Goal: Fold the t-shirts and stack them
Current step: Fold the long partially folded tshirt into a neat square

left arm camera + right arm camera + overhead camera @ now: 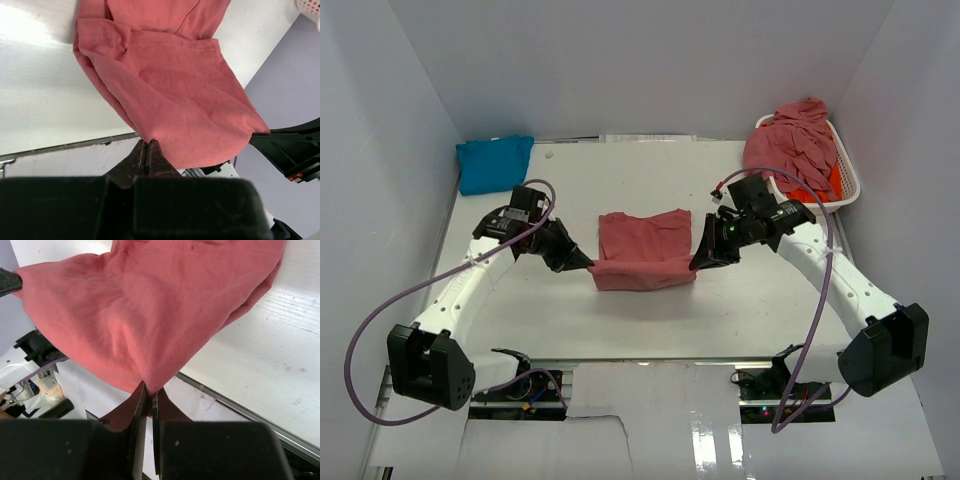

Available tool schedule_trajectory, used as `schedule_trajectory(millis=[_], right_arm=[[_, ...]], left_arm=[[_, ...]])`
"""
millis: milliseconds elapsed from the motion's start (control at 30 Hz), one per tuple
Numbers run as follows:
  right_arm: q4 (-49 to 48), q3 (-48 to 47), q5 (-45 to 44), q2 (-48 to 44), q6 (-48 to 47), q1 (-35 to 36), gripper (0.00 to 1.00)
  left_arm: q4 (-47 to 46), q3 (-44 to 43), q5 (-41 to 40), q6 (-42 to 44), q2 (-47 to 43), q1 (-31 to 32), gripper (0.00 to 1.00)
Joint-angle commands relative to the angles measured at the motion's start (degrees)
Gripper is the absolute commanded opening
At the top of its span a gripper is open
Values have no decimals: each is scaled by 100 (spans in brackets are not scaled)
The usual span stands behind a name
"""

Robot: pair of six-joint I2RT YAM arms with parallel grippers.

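Note:
A dusty rose-red t-shirt (642, 250) lies partly folded in the middle of the table, its near edge lifted and stretched between both grippers. My left gripper (590, 262) is shut on the shirt's near left corner (150, 137). On the other side, my right gripper (697, 263) is shut on the near right corner (150, 385). Pink cloth (180, 95) fills the left wrist view and hangs the same way in the right wrist view (145, 310). A turquoise t-shirt (495, 162) lies folded at the far left. More rose-red t-shirts (792, 140) and an orange one (818, 190) are heaped in the basket.
The white slatted basket (848, 185) stands at the far right against the wall. Grey walls close in the table (650, 310) on three sides. Cables loop from both arms near the table's front edge.

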State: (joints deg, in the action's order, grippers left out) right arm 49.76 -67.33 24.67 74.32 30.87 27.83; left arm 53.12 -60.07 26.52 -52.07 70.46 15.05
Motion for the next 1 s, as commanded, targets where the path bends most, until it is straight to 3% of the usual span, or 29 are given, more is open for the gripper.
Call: schedule_trajectory(millis=[0,233,967], right_arm=[[174,-657,196,257,-301,-217,8],[122,-1229,372,934,-556,-410,8],[-528,-1792,1040,2639,-794,-920,8]], left_arm=[[-4,-574,134,320,266,-186,0],[-249,-1164,178,444,1092,-266,0],[-935,-1753,300,277,2604,-283,0]])
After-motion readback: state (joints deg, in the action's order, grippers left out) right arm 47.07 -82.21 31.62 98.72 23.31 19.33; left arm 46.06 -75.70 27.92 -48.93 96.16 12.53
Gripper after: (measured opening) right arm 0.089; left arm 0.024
